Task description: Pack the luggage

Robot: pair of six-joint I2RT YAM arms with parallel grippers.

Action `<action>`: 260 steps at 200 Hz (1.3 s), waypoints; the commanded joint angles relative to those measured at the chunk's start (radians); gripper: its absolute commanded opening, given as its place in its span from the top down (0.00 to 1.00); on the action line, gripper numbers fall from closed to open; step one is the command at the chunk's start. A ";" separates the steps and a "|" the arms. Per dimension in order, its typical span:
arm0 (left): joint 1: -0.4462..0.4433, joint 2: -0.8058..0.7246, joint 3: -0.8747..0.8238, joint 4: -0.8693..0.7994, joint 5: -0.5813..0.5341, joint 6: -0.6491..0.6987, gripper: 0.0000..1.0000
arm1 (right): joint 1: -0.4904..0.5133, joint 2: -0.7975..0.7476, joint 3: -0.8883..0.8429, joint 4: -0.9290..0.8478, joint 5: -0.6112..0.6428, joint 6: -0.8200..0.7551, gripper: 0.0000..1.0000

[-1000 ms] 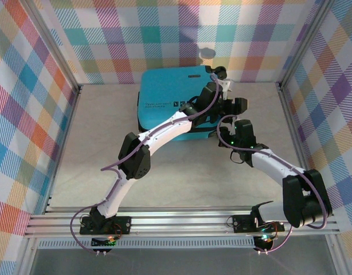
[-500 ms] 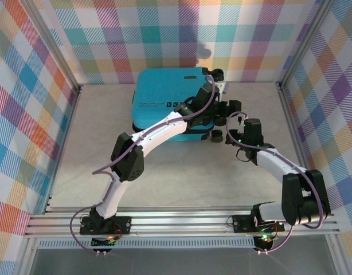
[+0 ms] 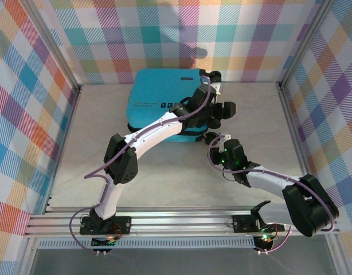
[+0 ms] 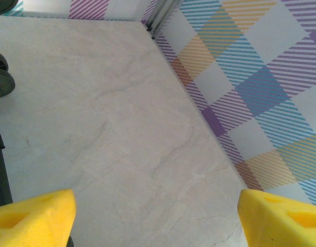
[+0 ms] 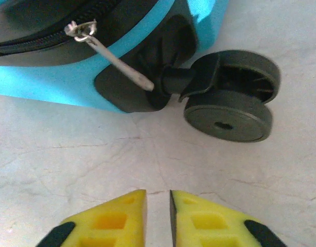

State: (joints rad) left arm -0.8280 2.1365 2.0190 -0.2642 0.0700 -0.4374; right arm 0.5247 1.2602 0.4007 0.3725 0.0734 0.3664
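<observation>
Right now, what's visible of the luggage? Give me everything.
Turquoise hard-shell luggage, lying flat and closed on the table near the back wall, dark labels on its top face. Black zipper band round the edge; a metal zipper pull hangs beside a black twin wheel at its corner. The left arm reaches over it.

1 luggage [image 3: 159,100], 2 tools: left tool [image 4: 158,221], right tool [image 5: 158,216].
</observation>
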 commanded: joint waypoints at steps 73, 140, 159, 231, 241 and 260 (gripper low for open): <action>0.020 -0.059 -0.002 -0.098 -0.063 -0.008 0.18 | 0.021 0.069 0.081 0.135 0.004 -0.175 0.53; 0.021 -0.038 0.044 -0.102 -0.061 -0.009 0.18 | 0.021 0.190 0.174 0.140 -0.037 -0.187 0.60; 0.021 -0.034 0.053 -0.106 -0.069 -0.007 0.18 | 0.021 0.213 0.186 0.143 -0.043 -0.185 0.71; 0.037 0.002 0.108 -0.140 -0.085 -0.006 0.18 | 0.020 0.197 0.186 0.117 0.063 -0.187 1.00; 0.037 0.006 0.113 -0.144 -0.088 -0.003 0.18 | 0.020 0.194 0.191 0.100 0.087 -0.188 1.00; 0.039 0.012 0.120 -0.152 -0.092 0.002 0.18 | 0.012 0.186 0.196 0.086 0.109 -0.187 1.00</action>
State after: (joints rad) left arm -0.8093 2.1269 2.1044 -0.3695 0.0086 -0.4515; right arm 0.5438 1.4754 0.5621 0.4709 0.1154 0.1921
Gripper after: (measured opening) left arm 0.823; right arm 0.055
